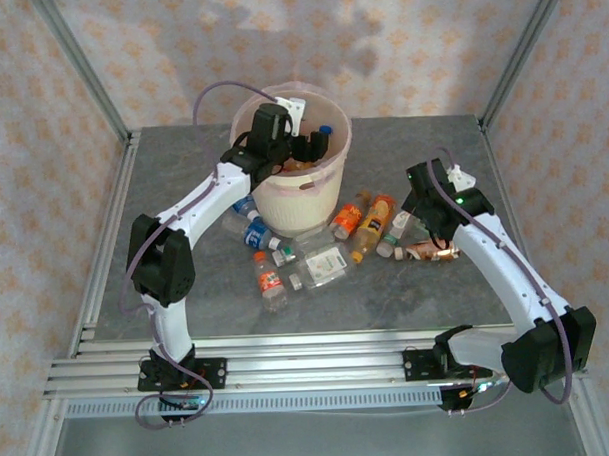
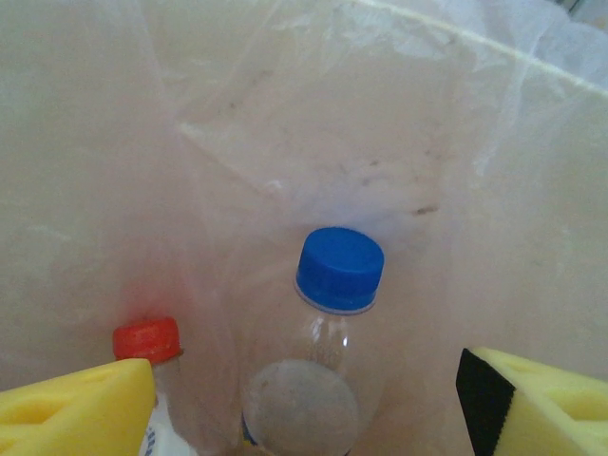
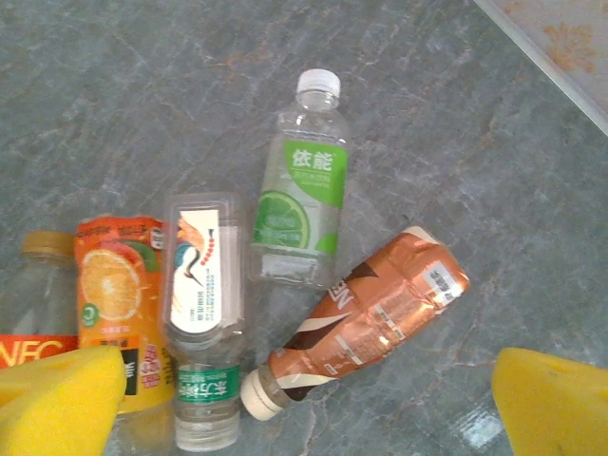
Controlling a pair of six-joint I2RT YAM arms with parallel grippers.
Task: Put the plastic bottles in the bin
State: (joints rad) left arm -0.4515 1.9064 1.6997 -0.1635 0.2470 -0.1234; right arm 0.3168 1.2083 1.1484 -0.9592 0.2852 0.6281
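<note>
Reaching out over the bin (image 1: 304,203), left arm (image 1: 199,202), fingers (image 2: 76,408) apart.

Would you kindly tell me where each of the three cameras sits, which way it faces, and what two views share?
Top external: above and behind the bases, looking down on the table and bin; the left arm and right arm show.
Left wrist: on the left arm, looking into the bin's pink liner at a blue-capped bottle; the left claw shows by its yellow fingertips.
Right wrist: on the right arm, facing down at the table; the right claw shows by its yellow fingertips.
Shared: top external and right wrist both show the brown bottle.
</note>
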